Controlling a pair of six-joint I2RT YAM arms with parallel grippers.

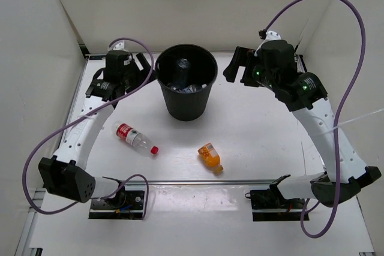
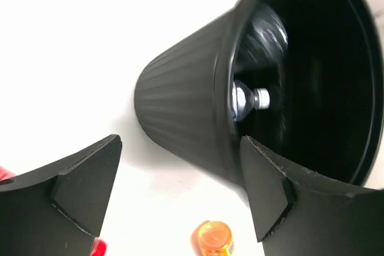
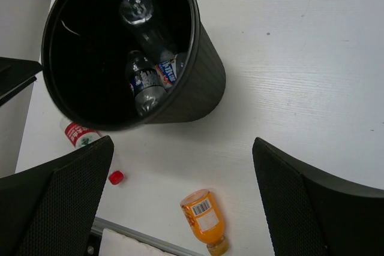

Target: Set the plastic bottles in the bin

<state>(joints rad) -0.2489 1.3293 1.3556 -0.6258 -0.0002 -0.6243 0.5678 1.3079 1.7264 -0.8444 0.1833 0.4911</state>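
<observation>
Orange bottle (image 1: 210,157) lies by the counter's (image 1: 258,130) near edge. Left of it the red-labelled bottle (image 1: 135,138), cap pointing near-right, is closer to the left hand (image 1: 144,64). That one and the right hand (image 1: 238,67) gape empty, flanking the bin (image 1: 186,103).

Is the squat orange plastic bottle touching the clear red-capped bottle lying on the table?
Apart. The top external view shows a stretch of bare white table between the squat orange plastic bottle and the clear red-capped bottle.
</observation>
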